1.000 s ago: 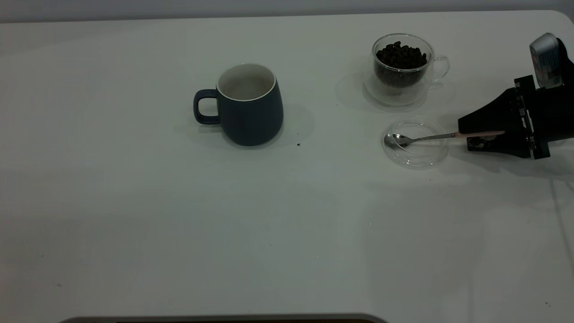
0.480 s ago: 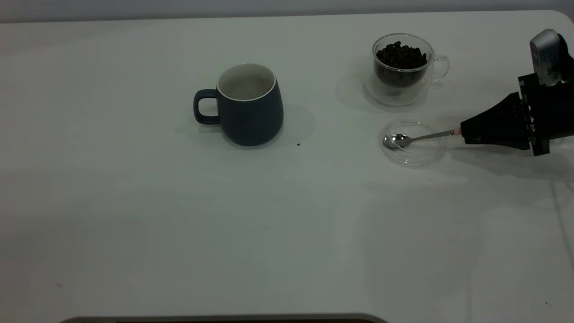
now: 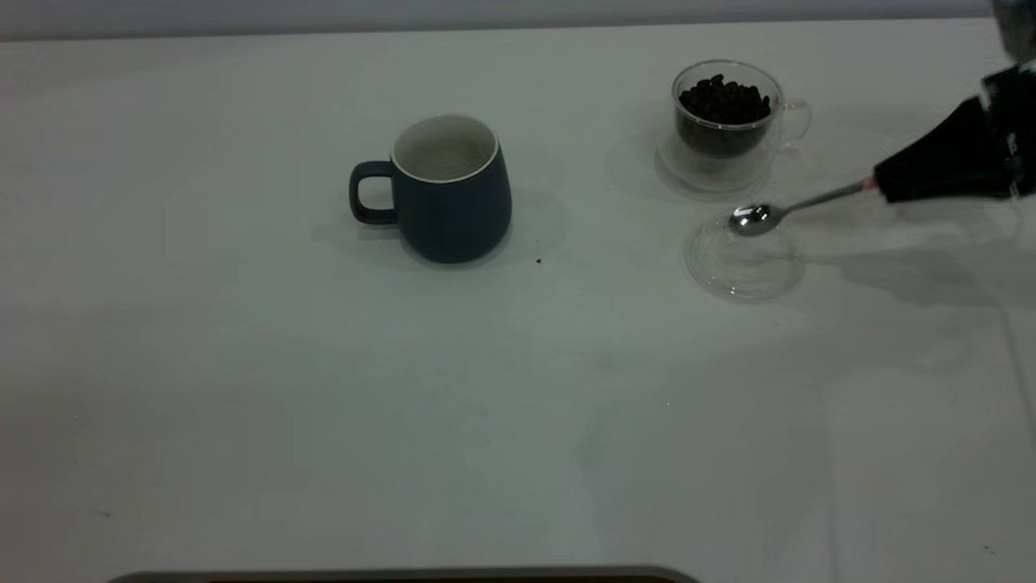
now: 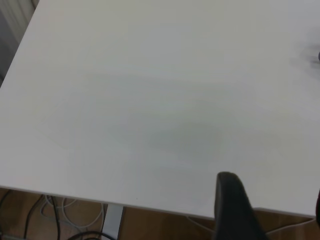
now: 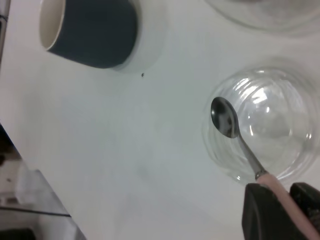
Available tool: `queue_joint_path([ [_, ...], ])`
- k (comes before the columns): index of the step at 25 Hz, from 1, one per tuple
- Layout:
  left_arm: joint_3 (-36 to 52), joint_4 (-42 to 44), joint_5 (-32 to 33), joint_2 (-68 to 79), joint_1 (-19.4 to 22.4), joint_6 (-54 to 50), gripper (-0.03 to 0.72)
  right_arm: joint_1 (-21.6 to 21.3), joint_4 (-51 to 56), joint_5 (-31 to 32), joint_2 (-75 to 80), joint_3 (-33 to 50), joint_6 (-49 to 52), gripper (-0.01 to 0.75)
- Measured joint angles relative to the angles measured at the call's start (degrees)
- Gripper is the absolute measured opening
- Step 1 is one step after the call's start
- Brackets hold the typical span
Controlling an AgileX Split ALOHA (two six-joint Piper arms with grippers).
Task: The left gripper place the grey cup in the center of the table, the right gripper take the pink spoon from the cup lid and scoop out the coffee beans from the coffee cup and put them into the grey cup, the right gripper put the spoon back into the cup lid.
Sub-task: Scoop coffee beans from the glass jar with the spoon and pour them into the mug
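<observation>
The right claw (image 3: 882,185) is clamped on the pink spoon (image 3: 797,206) by its handle, holding the bowl in the air above the clear cup lid (image 3: 743,261) near the counter's (image 3: 243,364) right edge. Beside the lid stands the coffee cup (image 3: 728,121) with beans. The grey cup (image 3: 445,190) sits mid-counter. The left claw (image 4: 235,207) is partly open.

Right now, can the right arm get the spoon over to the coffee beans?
Probably yes: the right gripper holds the pink spoon lifted off the cup lid, and nothing stands between it and the coffee cup.
</observation>
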Motion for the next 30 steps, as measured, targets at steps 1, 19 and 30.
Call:
queue_joint_path([
  [1, 0.00, 0.00, 0.00, 0.00, 0.00, 0.00, 0.452, 0.00, -0.97, 0.13, -1.82, 0.00, 0.78, 0.095],
  [19, 0.00, 0.00, 0.00, 0.00, 0.00, -0.06, 0.451, 3.43, 4.70, -1.89, 2.53, -17.30, 14.12, 0.095],
  [30, 0.00, 0.00, 0.00, 0.00, 0.00, -0.06, 0.451, 4.27, 5.53, -2.79, 6.85, -18.91, 16.98, 0.095],
])
